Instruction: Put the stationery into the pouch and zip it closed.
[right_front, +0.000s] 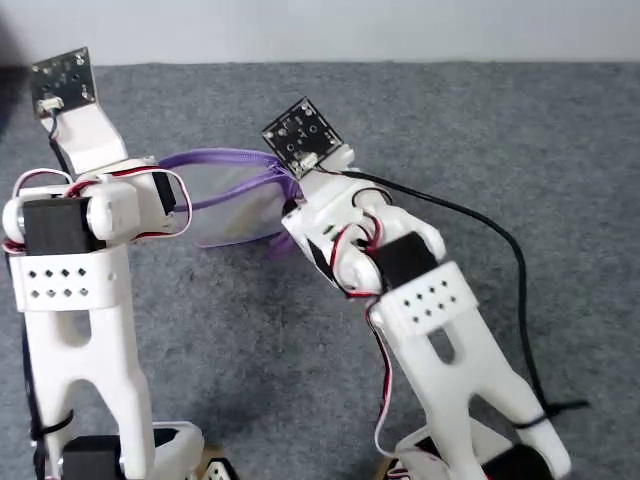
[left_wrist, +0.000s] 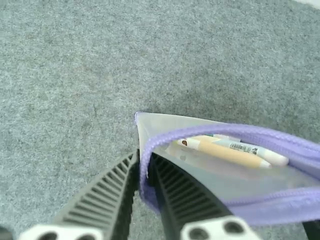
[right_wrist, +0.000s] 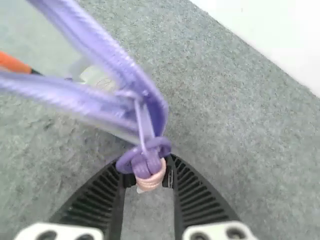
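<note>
A translucent pouch (right_front: 232, 205) with a purple zip edge hangs between the two arms above the grey carpet. Its mouth gapes open. My left gripper (left_wrist: 144, 172) is shut on the pouch's end seam (left_wrist: 141, 150). Inside the pouch lie a tan pen (left_wrist: 225, 152) and a white pen (left_wrist: 250, 149). My right gripper (right_wrist: 146, 176) is shut on the purple zip pull (right_wrist: 145, 162), a looped cord with a small pale bead. The zip tracks (right_wrist: 105, 55) run away from it, spread apart. An orange item (right_wrist: 12, 62) shows inside the pouch.
Grey carpet (right_front: 500, 150) covers the table on every side. A black cable (right_front: 500, 250) trails over it beside the right arm. A pale wall (right_front: 350, 30) edges the far side.
</note>
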